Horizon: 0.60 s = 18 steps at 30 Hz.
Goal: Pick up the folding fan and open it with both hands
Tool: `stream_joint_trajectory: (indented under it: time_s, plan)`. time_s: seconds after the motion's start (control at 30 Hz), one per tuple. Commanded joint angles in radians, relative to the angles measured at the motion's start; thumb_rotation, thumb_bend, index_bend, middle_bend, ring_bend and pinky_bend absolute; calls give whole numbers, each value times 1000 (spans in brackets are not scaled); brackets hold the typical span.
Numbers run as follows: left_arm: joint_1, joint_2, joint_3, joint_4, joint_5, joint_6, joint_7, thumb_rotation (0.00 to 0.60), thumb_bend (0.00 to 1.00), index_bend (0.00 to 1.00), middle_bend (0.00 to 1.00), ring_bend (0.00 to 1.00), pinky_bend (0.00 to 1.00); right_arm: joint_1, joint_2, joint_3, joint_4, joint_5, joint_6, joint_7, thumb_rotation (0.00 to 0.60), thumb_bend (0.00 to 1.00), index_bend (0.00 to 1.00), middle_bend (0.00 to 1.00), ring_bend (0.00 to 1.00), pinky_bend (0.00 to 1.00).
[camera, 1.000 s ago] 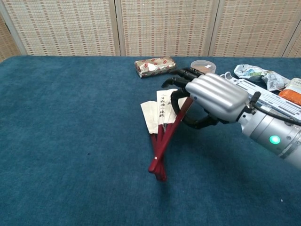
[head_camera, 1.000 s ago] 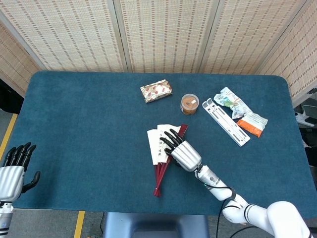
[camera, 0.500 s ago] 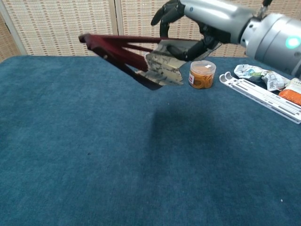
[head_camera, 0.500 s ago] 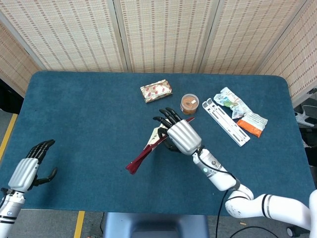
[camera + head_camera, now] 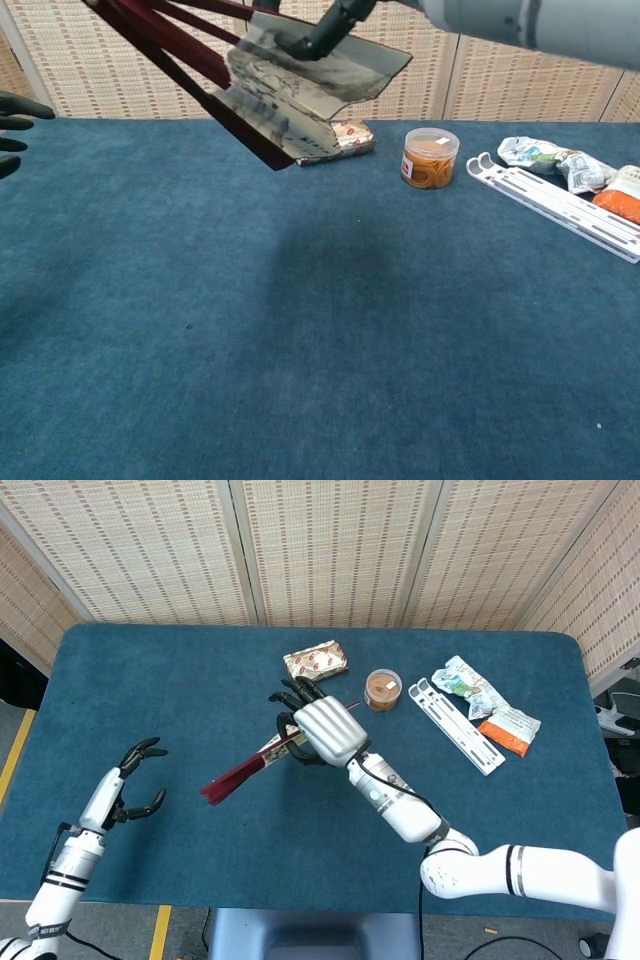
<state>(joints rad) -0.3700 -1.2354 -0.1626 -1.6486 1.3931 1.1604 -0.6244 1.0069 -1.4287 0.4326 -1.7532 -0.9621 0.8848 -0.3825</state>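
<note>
My right hand (image 5: 320, 730) holds the folding fan (image 5: 240, 772) in the air above the table's middle. The fan's dark red ribs point down-left toward my left hand, and its pale paper sits under the fingers. In the chest view the fan (image 5: 290, 90) fills the top, partly spread, with red ribs running off the upper left; dark fingers (image 5: 325, 30) of the right hand pinch its paper. My left hand (image 5: 137, 780) hovers over the table's left side, fingers curled apart and empty. Only its fingertips (image 5: 15, 120) show at the chest view's left edge.
On the blue table (image 5: 150, 700) lie a wrapped snack packet (image 5: 315, 663), a small jar with orange contents (image 5: 382, 689), a white plastic rack (image 5: 456, 725) and several snack bags (image 5: 490, 708) at the right.
My right hand has lifted the fan higher and carried it left. The left hand has risen from the table's left edge and moved inward toward the fan's ribs.
</note>
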Motion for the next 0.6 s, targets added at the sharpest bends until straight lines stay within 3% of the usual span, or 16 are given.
stream_joint_trajectory:
  time_s: [0.03, 0.23, 0.6]
  plan:
    - [-24, -25, -28, -18, -52, -27, 7, 600, 414, 240, 55, 0, 92, 64, -57, 21, 22, 78, 40, -59, 600, 652, 705, 159, 0, 0]
    - [-30, -55, -60, -43, -100, -24, -11, 600, 414, 275, 62, 0, 91, 137, -126, 36, 80, 174, 77, -98, 600, 652, 705, 159, 0, 0]
    - [-23, -137, -94, -72, -122, 47, 0, 600, 413, 282, 54, 0, 86, 212, -257, 56, 188, 227, 168, -113, 600, 652, 705, 159, 0, 0]
